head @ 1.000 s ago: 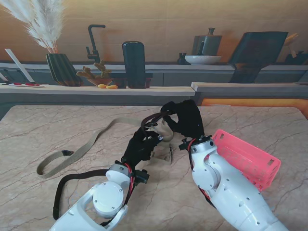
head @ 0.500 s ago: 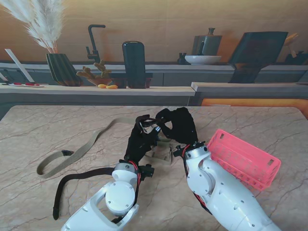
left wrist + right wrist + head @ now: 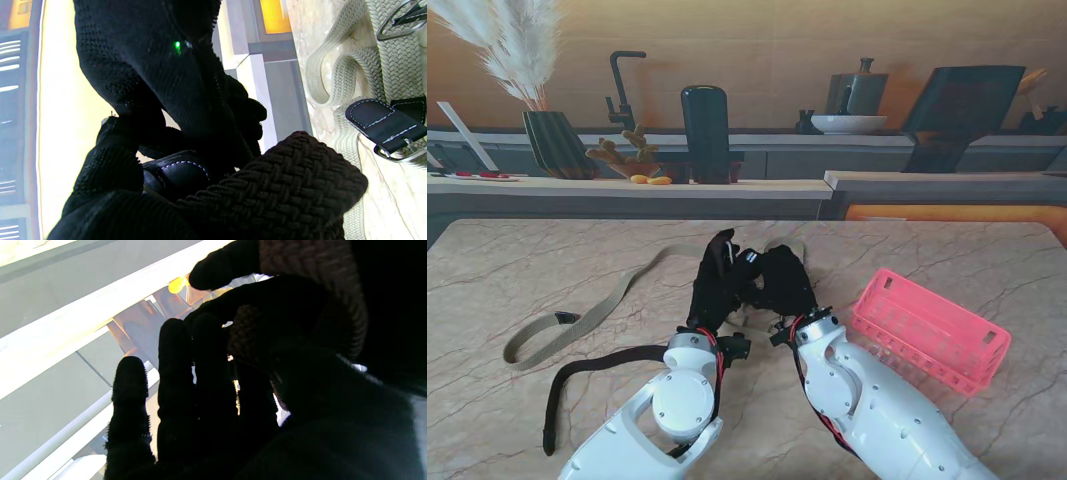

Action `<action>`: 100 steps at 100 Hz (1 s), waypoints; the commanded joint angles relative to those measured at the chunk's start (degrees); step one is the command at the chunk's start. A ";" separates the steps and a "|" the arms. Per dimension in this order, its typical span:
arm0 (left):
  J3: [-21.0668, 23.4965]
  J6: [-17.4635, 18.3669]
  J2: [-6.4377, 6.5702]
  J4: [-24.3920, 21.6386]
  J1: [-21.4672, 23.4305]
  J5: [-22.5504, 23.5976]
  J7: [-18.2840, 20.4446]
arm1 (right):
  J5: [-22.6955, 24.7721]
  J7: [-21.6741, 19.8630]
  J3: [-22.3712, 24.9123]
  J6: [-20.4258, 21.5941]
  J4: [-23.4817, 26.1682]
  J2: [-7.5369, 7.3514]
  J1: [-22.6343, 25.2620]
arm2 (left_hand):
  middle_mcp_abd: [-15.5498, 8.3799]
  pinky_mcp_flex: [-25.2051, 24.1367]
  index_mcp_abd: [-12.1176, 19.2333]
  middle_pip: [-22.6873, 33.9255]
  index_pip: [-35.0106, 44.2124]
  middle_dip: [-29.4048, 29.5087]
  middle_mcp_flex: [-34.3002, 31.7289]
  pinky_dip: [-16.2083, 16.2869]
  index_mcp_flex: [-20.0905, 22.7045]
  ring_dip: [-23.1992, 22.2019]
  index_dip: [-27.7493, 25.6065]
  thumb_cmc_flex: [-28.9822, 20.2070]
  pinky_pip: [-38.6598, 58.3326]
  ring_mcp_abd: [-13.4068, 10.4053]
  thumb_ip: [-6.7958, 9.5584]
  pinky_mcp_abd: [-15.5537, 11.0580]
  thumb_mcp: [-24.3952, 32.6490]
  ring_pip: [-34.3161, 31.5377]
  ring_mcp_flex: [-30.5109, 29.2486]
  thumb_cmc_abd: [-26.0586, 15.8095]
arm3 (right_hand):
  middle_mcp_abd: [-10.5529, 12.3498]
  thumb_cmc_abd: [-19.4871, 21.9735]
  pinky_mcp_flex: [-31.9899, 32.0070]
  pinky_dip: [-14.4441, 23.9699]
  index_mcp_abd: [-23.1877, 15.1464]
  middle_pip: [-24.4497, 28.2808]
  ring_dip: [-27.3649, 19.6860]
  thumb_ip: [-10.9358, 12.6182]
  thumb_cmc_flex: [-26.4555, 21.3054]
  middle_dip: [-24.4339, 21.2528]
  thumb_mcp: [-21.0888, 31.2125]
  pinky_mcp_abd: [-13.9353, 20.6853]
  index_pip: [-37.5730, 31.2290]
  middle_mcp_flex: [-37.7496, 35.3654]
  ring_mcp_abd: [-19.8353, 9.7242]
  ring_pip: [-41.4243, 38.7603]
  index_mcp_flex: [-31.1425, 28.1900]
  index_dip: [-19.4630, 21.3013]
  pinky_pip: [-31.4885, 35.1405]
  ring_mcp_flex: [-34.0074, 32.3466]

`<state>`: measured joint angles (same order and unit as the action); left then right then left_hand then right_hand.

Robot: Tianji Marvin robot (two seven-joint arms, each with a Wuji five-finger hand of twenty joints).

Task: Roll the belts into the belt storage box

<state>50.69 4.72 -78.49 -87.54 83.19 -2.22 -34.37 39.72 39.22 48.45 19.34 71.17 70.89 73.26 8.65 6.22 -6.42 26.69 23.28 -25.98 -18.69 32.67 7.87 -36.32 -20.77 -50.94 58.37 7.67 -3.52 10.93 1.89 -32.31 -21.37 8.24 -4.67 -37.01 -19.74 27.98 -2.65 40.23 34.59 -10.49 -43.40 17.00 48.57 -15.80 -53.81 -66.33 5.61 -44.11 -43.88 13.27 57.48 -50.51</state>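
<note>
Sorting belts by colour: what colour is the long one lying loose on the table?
Beige belt, clearest from the stand camera.

1. Dark brown braided woven-cloth belt (image 3: 283, 186), coarse and matt, with a smooth stitched leather end
2. Beige braided webbing belt (image 3: 597, 310), matt, with a shiny metal buckle (image 3: 397, 155)
3. Pink perforated plastic basket (image 3: 932, 330), slightly glossy
4. Polished beige marble-look tabletop (image 3: 527, 260)
5. Black knitted fabric gloves on left hand (image 3: 715, 285) and right hand (image 3: 782, 280)
</note>
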 commanded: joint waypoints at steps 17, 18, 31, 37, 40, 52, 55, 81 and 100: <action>0.01 -1.29 -0.37 -0.01 0.49 -1.37 1.35 | 0.00 1.48 0.58 0.13 2.39 1.17 1.36 | -2.08 5.28 1.05 2.72 7.12 0.05 -4.95 -3.78 0.49 2.17 -1.39 -3.42 -0.58 -0.13 1.48 -1.90 24.17 -1.21 -6.10 0.94 | -1.67 3.43 -0.12 -1.28 -6.42 -0.39 -0.14 2.75 -0.51 -0.50 2.26 -0.46 -5.69 -1.69 -1.18 -1.41 -4.46 -0.27 2.07 -2.08; 0.01 -1.33 -0.36 -0.02 0.50 -1.39 1.38 | -0.03 1.48 0.66 0.12 2.50 1.17 1.45 | -2.10 5.43 1.05 2.81 7.30 0.01 -5.11 -3.79 0.53 2.14 -1.42 -3.74 -0.57 -0.16 1.43 -1.89 24.39 -1.34 -6.35 0.86 | -1.65 3.44 -0.14 -1.29 -6.49 -0.38 -0.14 2.76 -0.51 -0.49 2.24 -0.42 -5.66 -1.68 -1.21 -1.42 -4.39 -0.29 2.09 -2.10; 0.31 -1.91 -0.40 -0.45 0.75 -2.48 1.46 | -0.84 0.84 1.71 -0.05 4.05 1.09 2.69 | -1.29 11.73 0.25 4.12 15.05 -5.23 -10.71 -3.54 0.22 -0.08 -3.86 -13.40 2.24 -0.14 -1.24 -1.91 19.52 -6.88 -13.30 0.20 | -1.67 3.76 -0.15 -1.41 -6.80 -0.20 -0.11 2.82 -0.62 -0.36 1.85 -0.22 -5.89 -1.47 -1.18 -1.41 -3.91 -0.01 2.32 -1.98; 0.59 -2.26 -0.39 -0.86 0.94 -3.21 1.52 | -1.20 0.15 2.26 -0.45 4.88 0.96 3.32 | -0.63 16.65 -0.57 1.83 18.27 -10.25 -16.29 -3.84 1.87 -1.15 -4.88 -22.06 4.61 -1.04 -2.56 -2.07 13.63 -10.13 -18.12 1.28 | -1.97 3.96 -0.04 -1.50 -6.50 -0.09 -0.13 2.82 -0.90 -0.21 1.64 -0.20 -5.89 -0.88 -0.92 -1.25 -3.63 0.15 2.35 -1.48; 0.75 -2.34 -0.38 -1.06 1.04 -3.56 1.54 | -1.52 -0.37 2.59 -0.71 5.35 0.88 3.68 | -0.53 18.87 -0.71 1.73 19.33 -10.88 -18.41 -3.84 2.93 -1.54 -5.29 -22.86 5.49 -1.63 -2.45 -1.92 14.59 -11.31 -20.21 2.20 | -2.27 4.10 0.10 -1.60 -6.33 0.24 -0.06 2.78 -1.23 0.10 1.37 -0.25 -5.89 -0.25 -0.62 -1.21 -3.30 0.44 2.33 -0.97; 1.48 -2.40 0.01 -2.27 1.71 -5.74 2.81 | -3.44 -2.73 4.01 -2.04 7.05 0.67 4.95 | -0.89 23.21 -0.05 1.68 23.28 -15.23 -23.79 -3.08 5.84 -4.91 -6.89 -23.02 10.05 -3.59 -3.34 -0.55 21.48 -16.63 -24.99 5.31 | -2.53 3.60 0.36 -1.84 -5.79 0.93 0.02 2.51 -0.50 0.83 0.11 -0.04 -5.30 2.39 -0.42 -0.78 -0.61 1.92 2.27 0.89; 1.65 -2.37 0.17 -2.56 1.87 -6.24 3.35 | -4.09 -3.40 4.38 -2.42 7.49 0.63 5.27 | -0.88 23.45 0.05 1.63 23.55 -15.68 -24.10 -2.83 6.17 -5.46 -7.09 -23.02 10.63 -3.83 -3.29 -0.42 22.38 -17.24 -25.35 5.85 | -2.84 3.08 0.59 -1.90 -5.31 1.15 0.08 2.41 -0.22 1.16 -0.28 0.11 -4.75 3.65 -0.22 -0.63 0.95 2.56 2.13 1.66; 3.24 -3.24 1.97 -4.54 2.86 -11.11 10.04 | -6.29 -11.08 7.60 -4.26 11.39 -1.05 8.20 | -0.39 23.44 0.68 -0.48 23.57 -19.25 -26.44 1.82 9.61 -13.29 -10.35 -23.00 11.46 -2.98 -3.30 1.44 25.82 -16.77 -26.79 9.10 | -2.88 -0.49 3.36 -0.32 -2.16 2.77 0.50 6.62 12.36 4.40 1.49 1.72 15.80 17.64 -0.26 2.55 13.45 15.86 -1.76 8.90; 4.69 -4.88 3.05 -5.25 2.90 -13.35 14.19 | -1.76 -15.84 12.20 -2.13 14.94 -3.58 11.63 | 0.43 24.38 0.97 -1.94 23.11 -23.37 -29.30 8.20 11.96 -18.54 -10.33 -22.99 16.06 -4.69 -3.04 1.57 21.83 -23.21 -29.30 7.83 | -2.62 0.12 4.20 3.01 -2.44 -3.78 0.46 6.49 17.91 4.79 -2.50 2.60 20.81 25.10 -1.11 8.17 17.62 17.80 -7.93 12.21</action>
<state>55.02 0.55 -76.16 -92.12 85.28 -14.43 -22.51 37.12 21.75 59.30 16.07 85.30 68.74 84.01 8.83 29.05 -7.23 25.46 45.32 -46.87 -44.38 37.73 17.45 -46.27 -30.33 -66.27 70.86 6.92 -9.78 12.16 21.21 -36.56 -40.32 19.17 0.48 -36.21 -16.53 28.28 -1.94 49.01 35.21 -6.04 -28.03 23.67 48.15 -15.00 -35.16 -50.56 5.90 -37.27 -28.42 29.64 51.97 -40.12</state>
